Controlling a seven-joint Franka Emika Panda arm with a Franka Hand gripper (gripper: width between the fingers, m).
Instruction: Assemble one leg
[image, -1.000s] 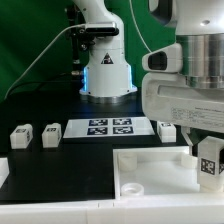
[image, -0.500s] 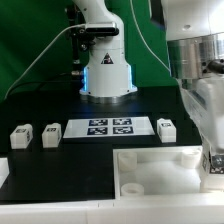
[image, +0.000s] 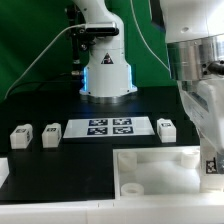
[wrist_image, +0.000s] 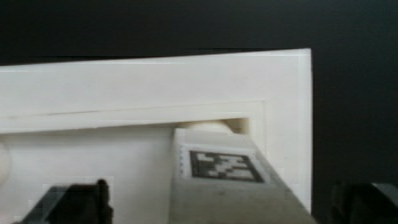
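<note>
The large white tray-like square piece (image: 150, 172) lies at the front of the table. One leg (image: 212, 163), a small white block with a tag, stands at this piece's corner by the exterior view's right edge. In the wrist view the leg (wrist_image: 228, 170) points into the corner hole (wrist_image: 217, 126) of the square piece (wrist_image: 125, 95). My gripper (wrist_image: 222, 205) is straddling the leg. Its dark fingers (wrist_image: 75, 203) stand apart on either side of the leg, with a gap showing on each side. In the exterior view the hand (image: 205, 110) hangs over that corner.
Two spare legs (image: 19, 137) (image: 50, 135) sit at the exterior view's left and a third (image: 166, 127) sits right of the marker board (image: 110, 127). The arm's white base (image: 107, 70) stands behind, before a green backdrop.
From one second ago the hand has turned about its axis; the leg's tag now shows narrower. The fingers have opened wider in the last half second.
</note>
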